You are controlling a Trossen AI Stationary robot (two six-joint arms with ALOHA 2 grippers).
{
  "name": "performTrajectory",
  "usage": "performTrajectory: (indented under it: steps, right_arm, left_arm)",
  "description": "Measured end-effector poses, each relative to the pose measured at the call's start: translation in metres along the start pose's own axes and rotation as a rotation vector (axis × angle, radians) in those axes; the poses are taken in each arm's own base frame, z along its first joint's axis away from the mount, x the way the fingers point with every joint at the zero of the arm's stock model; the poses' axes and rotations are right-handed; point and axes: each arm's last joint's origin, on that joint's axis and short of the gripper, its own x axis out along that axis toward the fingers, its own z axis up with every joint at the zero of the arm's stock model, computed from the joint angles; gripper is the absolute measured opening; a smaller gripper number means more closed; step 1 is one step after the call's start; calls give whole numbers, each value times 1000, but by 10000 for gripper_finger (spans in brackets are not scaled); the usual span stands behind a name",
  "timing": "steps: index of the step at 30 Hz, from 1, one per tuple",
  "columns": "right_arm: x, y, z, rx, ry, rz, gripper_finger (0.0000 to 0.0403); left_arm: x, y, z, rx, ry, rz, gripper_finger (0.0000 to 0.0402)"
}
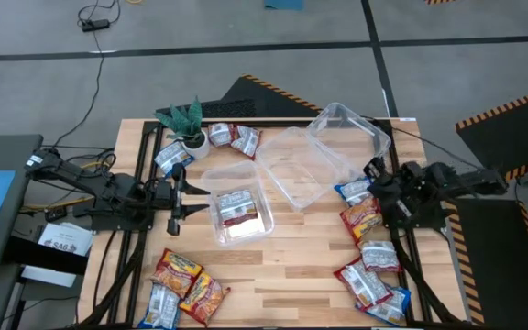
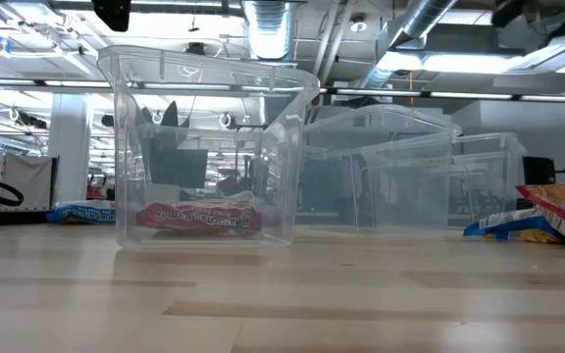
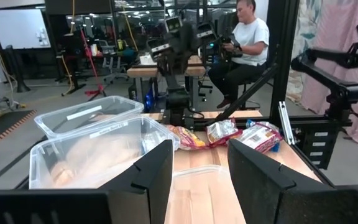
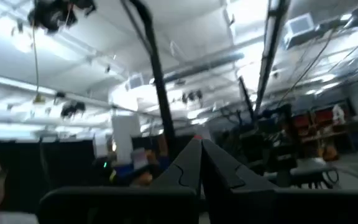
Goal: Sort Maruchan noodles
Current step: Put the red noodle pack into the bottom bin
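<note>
The Maruchan noodle packets lie in groups on the table. Two red-and-silver ones [image 1: 235,137] and a blue one [image 1: 172,158] are by the plant. Red-orange ones [image 1: 189,284] lie at the near left, and several more [image 1: 367,247] lie along the right side. A red-and-silver packet [image 1: 237,209] lies flat in the nearest clear tub [image 1: 216,174], also seen in the low view [image 2: 199,218]. My left gripper [image 1: 183,197] is open and points level at that tub from its left [image 3: 201,180]. My right gripper [image 1: 374,174] is shut [image 4: 201,155], tipped upward above the right-hand packets.
Two more clear tubs [image 1: 291,170] [image 1: 348,136] stand toward the far right, one leaning on the other. A small potted green plant [image 1: 187,124] is at the far left. Bare wood lies in the near middle [image 1: 291,275]. A person sits beyond the table [image 3: 247,37].
</note>
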Motion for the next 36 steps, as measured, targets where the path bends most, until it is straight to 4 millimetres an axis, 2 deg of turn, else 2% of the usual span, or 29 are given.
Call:
performTrajectory:
  steps: [3, 6, 11, 15, 18, 23, 27, 31, 36]
  right_arm:
    - [20, 5, 6, -14, 109, 9, 35]
    - [39, 11, 11, 10, 349, -16, 35]
    - [60, 17, 12, 139, 791, -287, 35]
    - [74, 23, 0, 245, 1112, -479, 35]
    - [77, 26, -19, 227, 1339, -574, 35]
    - [81, 26, -58, 148, 1572, -630, 35]
    - [77, 21, -83, 172, 1790, -669, 35]
    - [68, 14, -93, 153, 1941, -791, 41]
    - [63, 3, -93, 167, 1937, -848, 90]
  left_arm:
    - [0, 0, -1, 3, 14, -1, 144]
    - [0, 0, -4, -15, 34, -1, 144]
    - [0, 0, -5, -45, 49, -1, 144]
    - [0, 0, -5, -58, 52, -1, 144]
    - [0, 0, -5, -62, 53, 0, 144]
    - [0, 0, -5, -41, 51, -1, 144]
    - [0, 0, -5, -20, 50, 21, 144]
    - [0, 0, -5, -20, 50, 23, 144]
    - [0, 0, -5, -21, 51, 23, 144]
